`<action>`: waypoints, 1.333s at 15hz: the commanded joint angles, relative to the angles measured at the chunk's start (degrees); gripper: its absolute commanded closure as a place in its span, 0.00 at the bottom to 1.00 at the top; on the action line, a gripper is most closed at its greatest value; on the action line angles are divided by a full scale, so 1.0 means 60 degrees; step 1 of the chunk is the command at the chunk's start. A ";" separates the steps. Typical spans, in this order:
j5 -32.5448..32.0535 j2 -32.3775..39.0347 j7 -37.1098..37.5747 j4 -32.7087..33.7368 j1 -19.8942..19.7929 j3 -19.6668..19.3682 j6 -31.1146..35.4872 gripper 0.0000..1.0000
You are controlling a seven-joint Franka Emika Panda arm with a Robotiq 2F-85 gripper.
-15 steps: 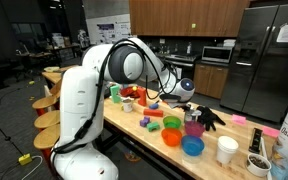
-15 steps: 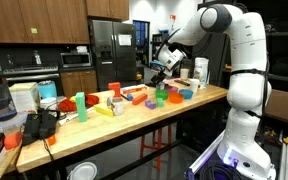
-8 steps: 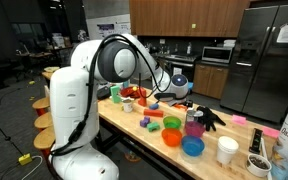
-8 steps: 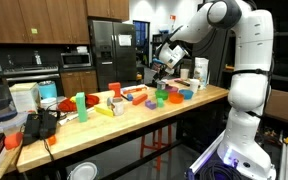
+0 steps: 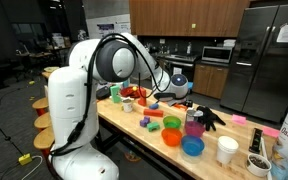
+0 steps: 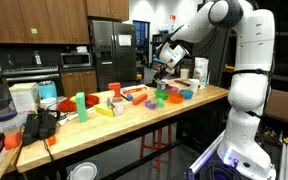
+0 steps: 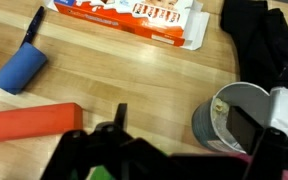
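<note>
The claw hangs released above the wooden counter, jaws spread wide, grasping nothing. Closest to it, a grey cup stands upright under the finger on the right of the wrist view (off centre, not between the jaws); it looks untouched, though blur makes that uncertain. Opposite lies an orange block, long axis crosswise. Farther on sit a blue cylinder, then a red-and-white box.
</note>
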 commanded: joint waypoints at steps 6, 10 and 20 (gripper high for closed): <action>0.1062 -0.0122 -0.0877 -0.0805 -0.0006 0.0234 0.0457 0.00; 0.3182 -0.0305 -0.2179 -0.2009 -0.0043 0.0439 0.1195 0.00; 0.3355 0.0020 -0.2379 -0.1996 -0.0044 0.0324 0.1101 0.00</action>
